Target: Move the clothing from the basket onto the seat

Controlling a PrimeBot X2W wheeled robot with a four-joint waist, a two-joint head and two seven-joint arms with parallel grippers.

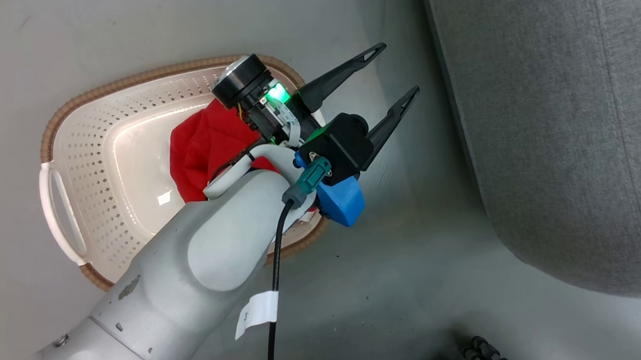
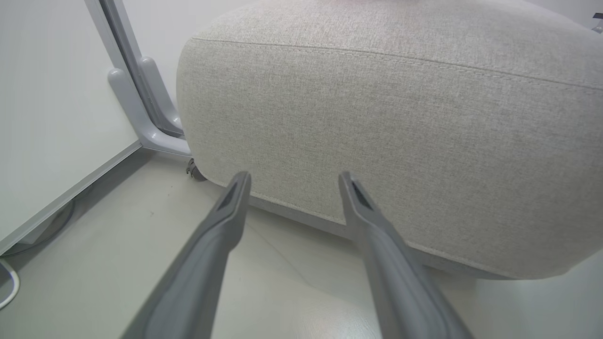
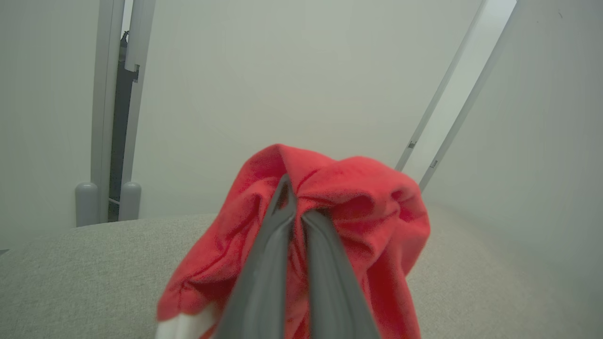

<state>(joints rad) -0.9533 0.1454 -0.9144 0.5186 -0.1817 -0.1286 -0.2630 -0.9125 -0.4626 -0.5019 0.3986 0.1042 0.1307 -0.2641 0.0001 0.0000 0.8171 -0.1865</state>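
Since one red garment [image 3: 367, 207] hangs bunched around the right gripper [image 3: 296, 197], whose fingers are pressed together on a fold of it, I judge it is held up so it can be dropped: the grey seat [image 3: 70, 273] spreads below it. The second garment [image 1: 203, 145] lies crumpled in the basket [image 1: 94, 159] on the floor, near the seat. My left gripper [image 1: 398, 68] hovers spread and empty past the basket's rim, probably ready for that one.
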